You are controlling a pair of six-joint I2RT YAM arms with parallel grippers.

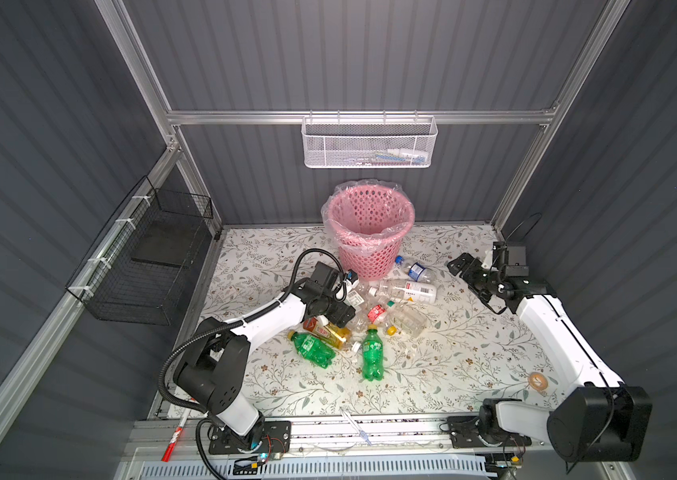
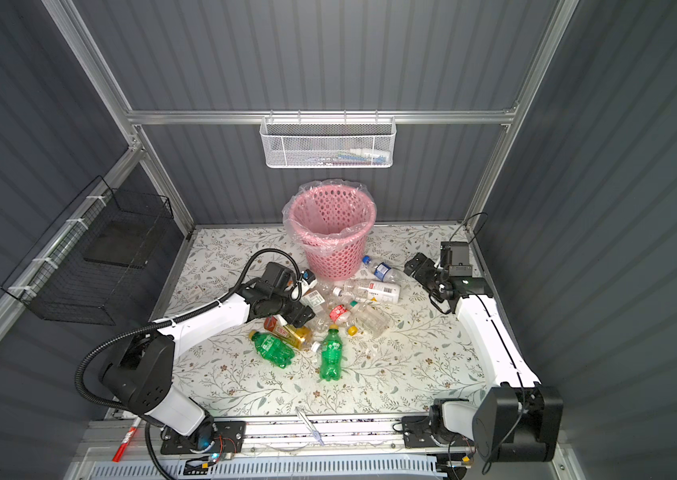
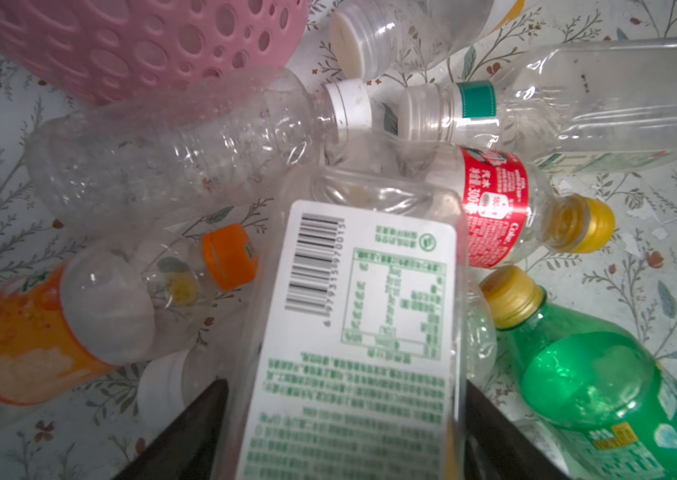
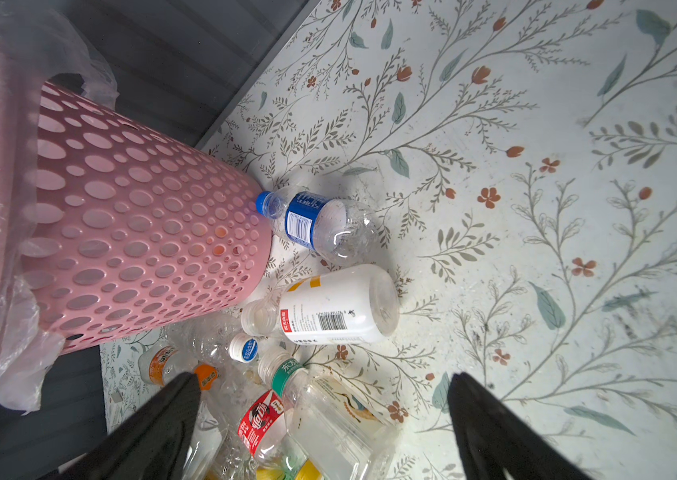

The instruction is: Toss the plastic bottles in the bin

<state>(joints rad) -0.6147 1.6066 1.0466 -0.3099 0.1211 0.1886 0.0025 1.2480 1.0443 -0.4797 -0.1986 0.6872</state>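
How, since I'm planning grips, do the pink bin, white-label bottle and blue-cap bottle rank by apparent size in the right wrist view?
1. Pink bin, by far the largest, partly from nearness.
2. White-label bottle.
3. Blue-cap bottle, somewhat smaller; it looks farther off, so the real gap is unsure.

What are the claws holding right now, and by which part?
Left claw clamps the barcode-label bottle across its labelled body. Right claw is open, holding nothing.

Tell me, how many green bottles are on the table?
2. One green bottle lies beside the amber bottle; the second green bottle lies just right of it. The pile may hide more.
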